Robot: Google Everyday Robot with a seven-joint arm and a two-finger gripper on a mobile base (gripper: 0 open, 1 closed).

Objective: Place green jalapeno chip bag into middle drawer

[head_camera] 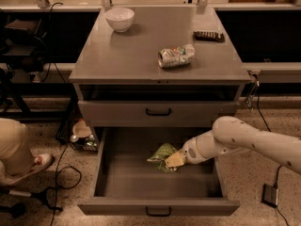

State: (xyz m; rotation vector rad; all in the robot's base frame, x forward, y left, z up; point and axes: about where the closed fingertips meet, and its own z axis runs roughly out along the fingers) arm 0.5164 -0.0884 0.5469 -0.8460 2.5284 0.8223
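Green foil, crumpled: green jalapeno chip bag (161, 154), 1 pc.

Camera view (sole view):
- Bag inside middle drawer (157, 206), approx. centre, slightly toward the right wall. Long axis runs roughly across the drawer width, a little skewed. Its right end meets the gripper and its left end points away toward the left wall. Lettering and logo not legible.
- Gripper (175, 160): yellowish tip down in the drawer, touching the bag's right edge. Grip state cannot tell. White arm (244, 138) enters from the right, over the drawer's right wall.
- Middle drawer: grey metal, pulled fully out, black handle on the front panel, nearer the camera than the gripper.
- Upper drawer front (122, 113): grey, closed, black handle, directly behind and above the gripper.
- Cabinet top (136, 55), well above and behind the gripper: white bowl (119, 19) at back left; silvery can (176, 56) w/ green print, text not legible, approx. centre; dark flat bar (209, 36) at back right.
- Floor: person's leg and shoe (19, 149) far left of the gripper; small black box (269, 195) w/ cable to its right.
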